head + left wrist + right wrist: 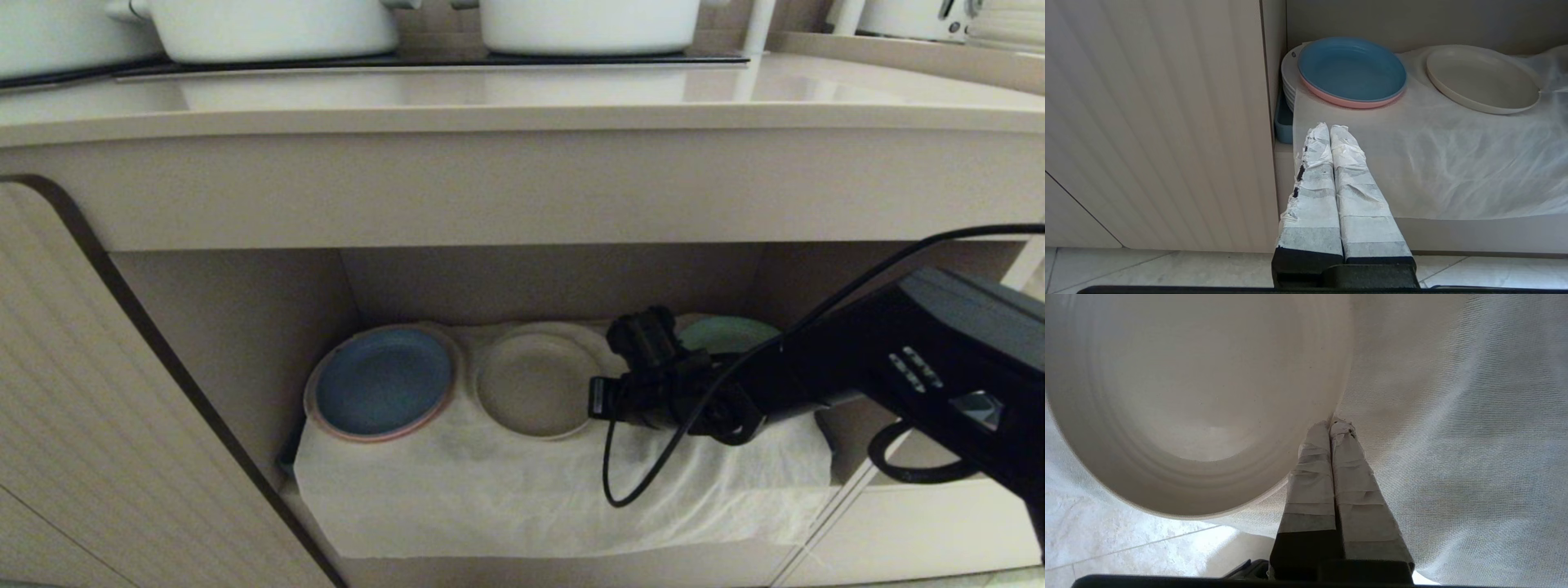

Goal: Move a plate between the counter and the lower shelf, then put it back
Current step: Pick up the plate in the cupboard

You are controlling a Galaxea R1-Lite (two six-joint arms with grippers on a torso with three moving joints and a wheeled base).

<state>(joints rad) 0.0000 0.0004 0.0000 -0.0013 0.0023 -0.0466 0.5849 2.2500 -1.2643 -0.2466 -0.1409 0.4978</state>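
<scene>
The right arm [939, 367] fills the near right of the head view, reaching into the lower shelf [245, 327]. Its right gripper [1333, 426] is clenched, taped fingers [1310, 469] pressed together on the plate [1188, 408] at its rim. The plate lies on the white cloth [531, 490], just beyond the fingertips. Past it sits a blue plate [384, 380]; behind the gripper, a green plate [727, 331]. Above runs the counter [522, 106]. The left gripper [1329, 130], fingers together, hangs before the shelf edge.

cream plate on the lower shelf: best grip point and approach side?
Pinch the raised rim of the plate on its right edge, coming slanted down from the open shelf front: it lies flat on the cloth, and the blue plate crowds its left.
</scene>
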